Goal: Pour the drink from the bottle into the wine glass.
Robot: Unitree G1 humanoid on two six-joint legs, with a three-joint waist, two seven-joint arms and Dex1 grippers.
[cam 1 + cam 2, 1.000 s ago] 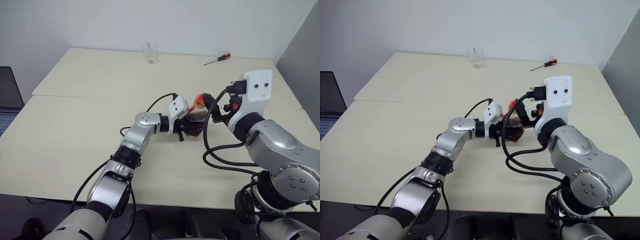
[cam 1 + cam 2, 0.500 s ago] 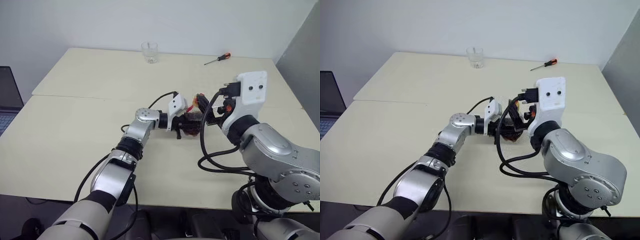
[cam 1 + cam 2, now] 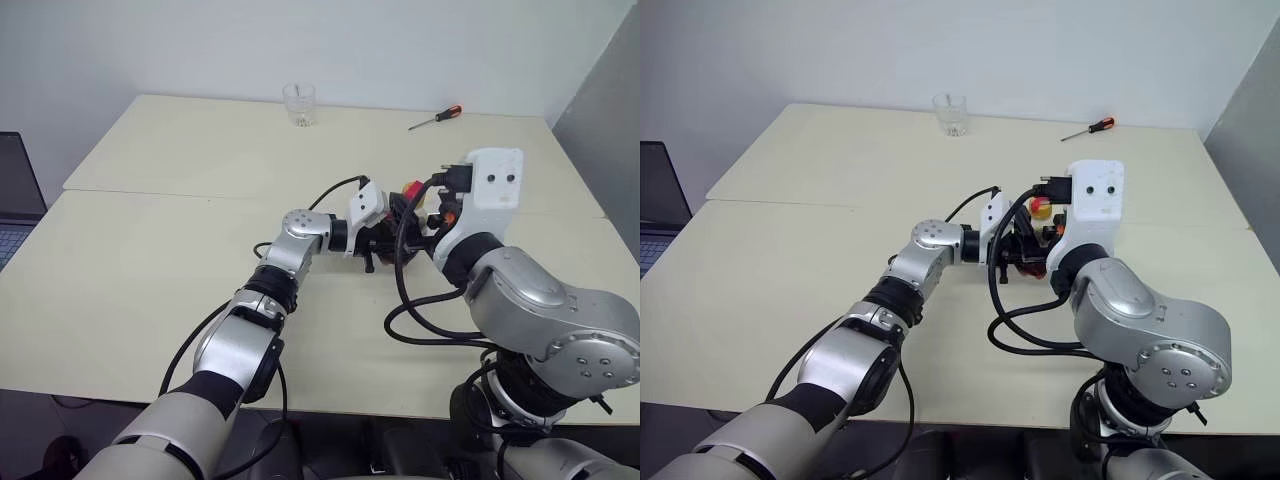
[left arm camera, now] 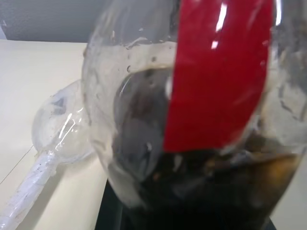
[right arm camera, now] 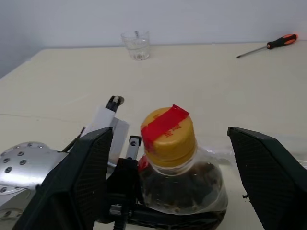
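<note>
— How far along is the pour?

— Barely begun, I judge. My left jaws are clamped on the round body of the bottle [image 5: 180, 191], holding it upright just above the worktop [image 3: 180, 160]. The drink [image 5: 184, 184] is dark and all inside it; none has been poured.

— And the right jaws?

— Spread wide, gripping nothing. Their two fingers [image 5: 79, 177] stand on either side of the bottle's neck, with the cap [image 5: 168, 136] between them and apart from both. It is a yellow cap with a red strip across it, and it is on, so it has to come off first.

— Where is the wine glass?

— Just past the bottle from my left jaws. The wine glass [image 4: 60, 122] looks to be lying on its side on the worktop, with its bowl near the bottle and its stem running away from it. It looks empty. I cannot tell for sure that it is down, but if so, it needs standing up before any pouring.

— Anything farther out?

— Well beyond both jaws, near the worktop's far edge, are a short tumbler [image 5: 136, 45] and a screwdriver [image 5: 268, 45]. Neither is part of this job.
</note>
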